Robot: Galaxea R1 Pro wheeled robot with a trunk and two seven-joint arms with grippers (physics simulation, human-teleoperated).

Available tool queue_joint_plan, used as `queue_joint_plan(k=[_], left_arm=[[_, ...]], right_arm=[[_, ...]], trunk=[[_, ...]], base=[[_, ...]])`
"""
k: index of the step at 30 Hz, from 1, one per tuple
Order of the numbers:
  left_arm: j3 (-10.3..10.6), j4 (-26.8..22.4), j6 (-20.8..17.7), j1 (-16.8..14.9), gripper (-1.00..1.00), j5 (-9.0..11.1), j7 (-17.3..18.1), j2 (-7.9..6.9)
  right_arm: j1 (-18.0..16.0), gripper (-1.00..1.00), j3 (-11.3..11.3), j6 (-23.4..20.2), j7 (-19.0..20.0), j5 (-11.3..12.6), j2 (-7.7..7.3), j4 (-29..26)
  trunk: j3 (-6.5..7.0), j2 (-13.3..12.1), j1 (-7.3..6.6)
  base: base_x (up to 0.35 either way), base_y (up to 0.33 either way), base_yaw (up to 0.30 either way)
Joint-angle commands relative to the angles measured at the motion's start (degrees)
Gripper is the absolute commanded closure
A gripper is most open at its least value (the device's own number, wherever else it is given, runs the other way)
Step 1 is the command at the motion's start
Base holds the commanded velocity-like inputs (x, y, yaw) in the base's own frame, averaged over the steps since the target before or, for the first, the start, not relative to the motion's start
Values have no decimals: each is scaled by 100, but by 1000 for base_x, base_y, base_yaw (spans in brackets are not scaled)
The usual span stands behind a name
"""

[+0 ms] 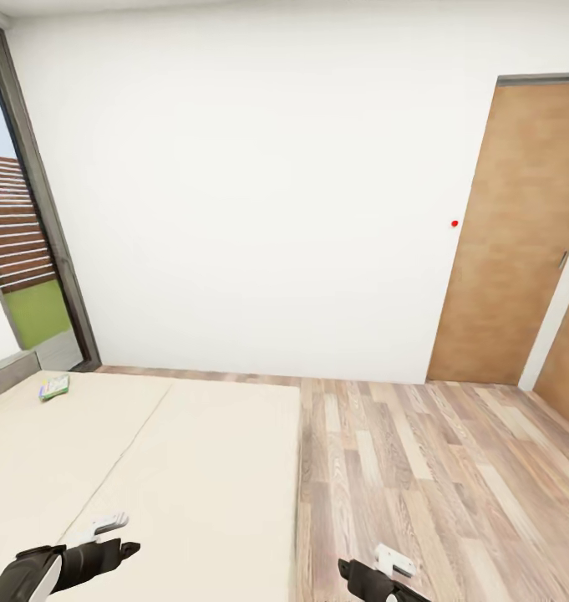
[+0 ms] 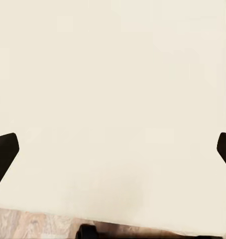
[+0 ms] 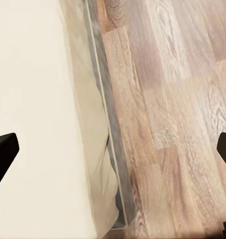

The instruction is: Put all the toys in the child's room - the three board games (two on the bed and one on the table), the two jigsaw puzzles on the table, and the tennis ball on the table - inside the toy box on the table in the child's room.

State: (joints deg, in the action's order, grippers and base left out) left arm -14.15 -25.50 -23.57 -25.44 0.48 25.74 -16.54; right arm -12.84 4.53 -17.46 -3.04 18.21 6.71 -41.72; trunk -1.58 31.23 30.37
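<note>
Board game (image 1: pixel 54 387): one green-white box lies flat near the bed's (image 1: pixel 192 468) far left corner by the headboard. My left jaws (image 2: pixel 113 149) hang spread over the mattress; my right jaws (image 3: pixel 113 154) hang spread across the bed's edge and the floor (image 1: pixel 451 477).

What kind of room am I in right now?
Most likely a bedroom: a wide bed with a plain beige cover takes up the near left, with a small game box lying near its far corner. Wood-plank floor, a brown door and a tall dark-framed window surround it.
</note>
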Motion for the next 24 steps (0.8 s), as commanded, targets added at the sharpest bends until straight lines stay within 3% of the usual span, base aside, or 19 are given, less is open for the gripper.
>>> queue_joint_plan(k=[1, 15, 24], left_arm=[[-35, -8, -51, -1, -100, 5, 27, 2], [-35, -8, -51, -4, -100, 5, 27, 2], [-35, -8, -51, 2, -100, 5, 27, 2]], right_arm=[[-3, -100, 11, -29, -30, 60, 5, -11], [-4, -100, 4, -29, -28, 60, 5, -11], [-7, -100, 4, -29, -30, 60, 5, -11]], trunk=[[-12, 11, 3], [-12, 11, 3], [-12, 11, 3]], base=[[0, 235, -227], [0, 267, -60], [-2, 92, -2]])
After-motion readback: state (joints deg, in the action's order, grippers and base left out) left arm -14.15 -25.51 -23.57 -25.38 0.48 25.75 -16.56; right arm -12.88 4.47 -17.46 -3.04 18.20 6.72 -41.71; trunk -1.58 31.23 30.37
